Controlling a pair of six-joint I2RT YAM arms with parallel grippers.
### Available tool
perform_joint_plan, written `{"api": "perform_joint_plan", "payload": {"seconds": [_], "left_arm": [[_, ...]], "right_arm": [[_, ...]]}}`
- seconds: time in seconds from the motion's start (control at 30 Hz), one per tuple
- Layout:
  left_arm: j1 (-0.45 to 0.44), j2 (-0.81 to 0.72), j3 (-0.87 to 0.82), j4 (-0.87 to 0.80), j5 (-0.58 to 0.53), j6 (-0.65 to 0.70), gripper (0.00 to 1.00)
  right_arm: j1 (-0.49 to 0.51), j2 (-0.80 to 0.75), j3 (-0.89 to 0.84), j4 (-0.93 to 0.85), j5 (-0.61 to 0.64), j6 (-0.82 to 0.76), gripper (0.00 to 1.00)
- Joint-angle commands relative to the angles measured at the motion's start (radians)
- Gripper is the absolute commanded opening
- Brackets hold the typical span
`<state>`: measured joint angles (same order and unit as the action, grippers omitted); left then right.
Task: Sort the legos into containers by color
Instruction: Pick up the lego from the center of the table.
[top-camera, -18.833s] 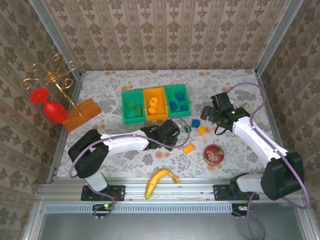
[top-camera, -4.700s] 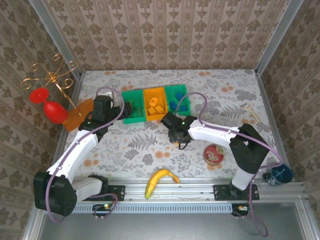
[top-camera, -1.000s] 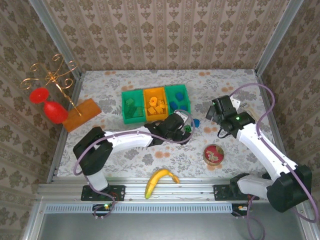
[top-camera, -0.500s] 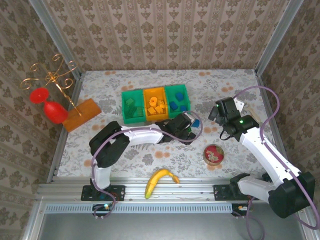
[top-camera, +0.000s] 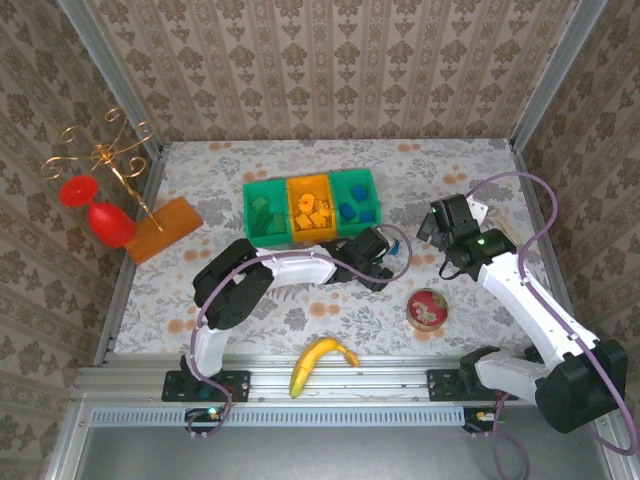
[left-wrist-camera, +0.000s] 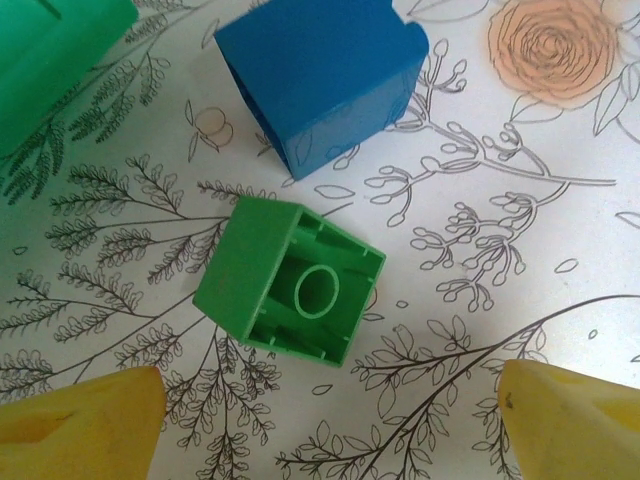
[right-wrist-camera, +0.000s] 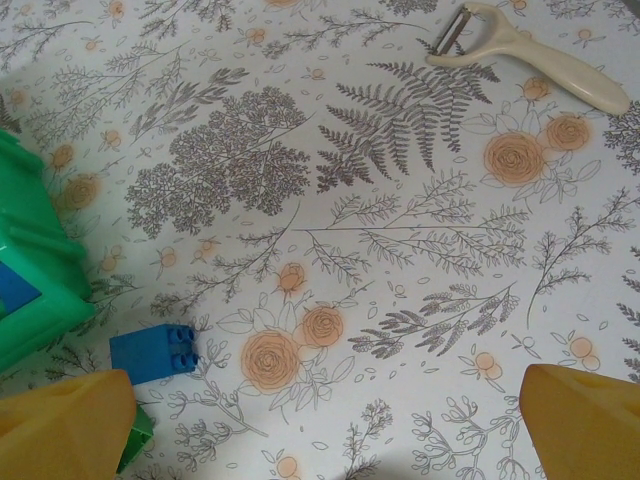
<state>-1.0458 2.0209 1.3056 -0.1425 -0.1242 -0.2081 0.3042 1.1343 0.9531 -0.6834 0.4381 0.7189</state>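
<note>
Green lego (left-wrist-camera: 290, 290): on the tabletop (left-wrist-camera: 480, 250), hollow side up, just near of the blue lego (left-wrist-camera: 320, 75) but apart from it.
Left claw (left-wrist-camera: 325, 420): wide, holding nothing. The green lego lies between its fingers, a little beyond the tips.
Axis: the lego looks near square, with no clear long side. Its edges sit skew to the line between the fingers, so a small wrist turn probably helps before closing.
Nearer arm: the left, directly over the lego. The right claw (right-wrist-camera: 320, 420) is wide and empty, well apart to the right.
Bins (top-camera: 290, 210): three in a row, just far-left of the left claw.
Left bin (top-camera: 248, 212): green, holds green legos — the likely target, farthest of the three from the claw.
Orange bin (top-camera: 311, 180): orange-yellow legos.
Right bin (top-camera: 378, 200): green, holds blue legos.
Loose: the green and blue legos, side by side near the right bin.
Risk: a skewed grip may knock the lego into the blue one.
</note>
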Motion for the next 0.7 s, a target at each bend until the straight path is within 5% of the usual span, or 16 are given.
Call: {"api": "perform_joint_plan", "payload": {"seconds": [0.0,0.67], "left_arm": [[0.004,0.016,0.037,-0.026,0.02,0.025,0.86],[0.036,0.082,0.081,-0.041,0.027,-0.017,0.84]], "right_arm": [[-0.006,0.008,0.001,0.005,0.012,0.023,1.0],[-0.009,0.008,-0.006,0.008,-0.001,0.027,1.0]]}}
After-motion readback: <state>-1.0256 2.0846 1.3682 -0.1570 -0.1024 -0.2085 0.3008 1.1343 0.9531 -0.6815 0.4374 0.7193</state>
